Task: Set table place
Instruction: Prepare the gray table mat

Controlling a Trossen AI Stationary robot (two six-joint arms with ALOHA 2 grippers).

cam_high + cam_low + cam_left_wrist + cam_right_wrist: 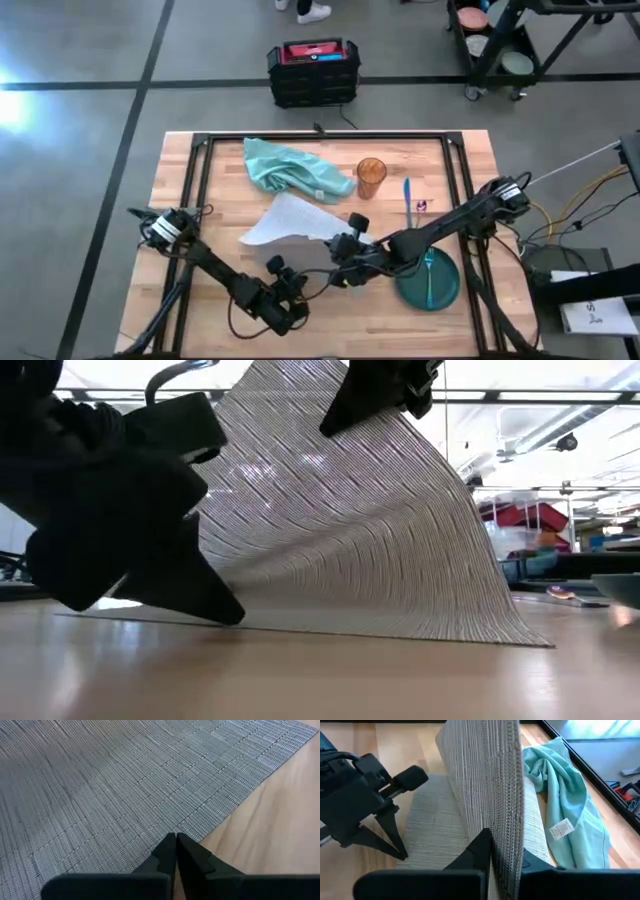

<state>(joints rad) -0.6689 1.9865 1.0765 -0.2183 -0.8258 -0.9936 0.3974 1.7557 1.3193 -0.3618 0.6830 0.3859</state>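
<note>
- Placemat (290,222) sits mid-table, just toward 6 o'clock of the teal napkin (292,170), and it is not flat: one edge is hoisted into a tall curl, as the low view shows.
- Right gripper (492,851) is clamped on that raised edge, the woven sheet pinched between its fingers in its wrist view.
- Left gripper (175,845) has its fingers pressed together at the mat's near border; from the low view it looks to be pinning or nipping that edge down against the wood.
- Risk one, as a judgement: the mat is stiff and springy, so a release from this height could let it flop folded or skewed rather than square.
- Risk two: if the left grip slips, the whole sheet could drag toward 3 o'clock, into the green plate (428,280).
- Risk three: a wide swing could nudge the amber cup (370,176) at about 1 o'clock of the mat.
- Table (190,300) is light planking with a black frame; beyond it, grey floor and a black crate (312,72) at 12 o'clock.
</note>
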